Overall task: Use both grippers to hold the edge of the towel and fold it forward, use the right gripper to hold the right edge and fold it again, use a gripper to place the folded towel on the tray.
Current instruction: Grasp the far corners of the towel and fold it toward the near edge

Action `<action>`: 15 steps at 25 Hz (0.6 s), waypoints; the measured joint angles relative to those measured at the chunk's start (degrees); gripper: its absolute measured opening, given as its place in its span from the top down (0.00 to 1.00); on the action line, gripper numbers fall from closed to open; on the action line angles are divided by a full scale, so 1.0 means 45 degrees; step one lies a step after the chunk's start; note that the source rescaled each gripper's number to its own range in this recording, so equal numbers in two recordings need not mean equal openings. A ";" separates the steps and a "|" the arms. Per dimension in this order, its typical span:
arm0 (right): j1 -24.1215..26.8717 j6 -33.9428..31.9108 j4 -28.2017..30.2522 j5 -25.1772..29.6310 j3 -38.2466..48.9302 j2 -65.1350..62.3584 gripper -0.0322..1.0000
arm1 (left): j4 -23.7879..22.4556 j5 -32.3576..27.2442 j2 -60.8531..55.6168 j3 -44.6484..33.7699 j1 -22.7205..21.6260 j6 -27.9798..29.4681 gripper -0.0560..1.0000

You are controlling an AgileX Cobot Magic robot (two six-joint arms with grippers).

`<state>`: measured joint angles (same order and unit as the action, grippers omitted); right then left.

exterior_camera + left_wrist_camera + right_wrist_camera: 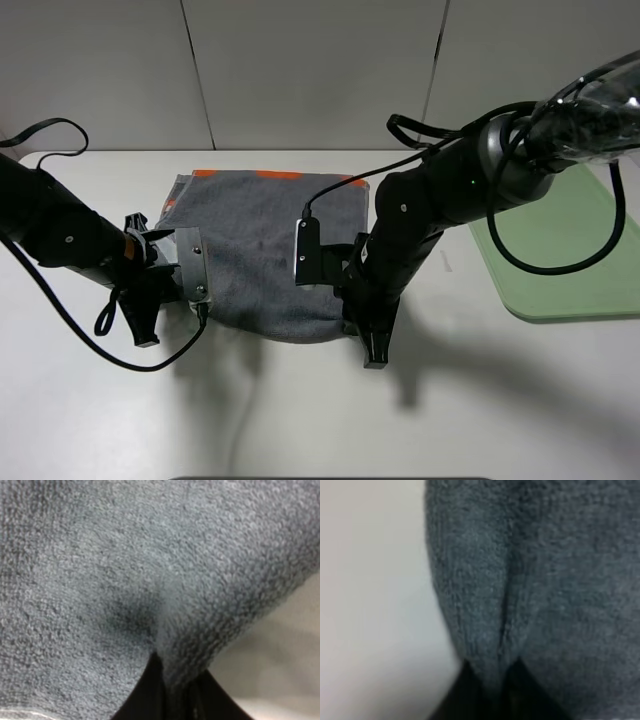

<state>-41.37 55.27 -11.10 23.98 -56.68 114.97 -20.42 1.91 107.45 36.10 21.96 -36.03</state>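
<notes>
Grey fuzzy terry towel [260,240], flat rectangle; rounded near edge [285,335] runs left-right. Black left gripper [167,695], black right gripper [492,690] both pinch that edge, jaws closed.

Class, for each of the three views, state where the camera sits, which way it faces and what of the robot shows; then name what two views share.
Exterior high: mounted high, looking down on the table, grey towel and green tray; both arms show.
Left wrist: on the left arm, facing the left gripper, shut on the towel; only jaw tips show.
Right wrist: on the right arm, facing the right gripper, shut on the towel; only jaw tips show.
Shared: both wrist views show the towel pinched.
</notes>
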 joint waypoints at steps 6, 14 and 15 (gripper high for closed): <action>0.0000 -0.0002 0.0000 0.0012 0.0000 0.0000 0.97 | 0.0000 -0.0012 0.0000 0.0000 0.0000 0.0000 0.94; 0.0000 -0.0140 0.0000 0.0114 0.0009 -0.0108 0.97 | 0.0000 -0.0108 -0.0224 0.0000 0.0000 0.0000 0.94; 0.0000 -0.0153 0.0000 0.0225 0.0013 -0.0187 0.97 | 0.0000 -0.0177 -0.0304 0.0000 0.0000 0.0000 0.94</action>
<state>-41.37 54.58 -11.10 24.99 -56.62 114.13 -20.42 1.11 106.08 36.10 21.96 -36.03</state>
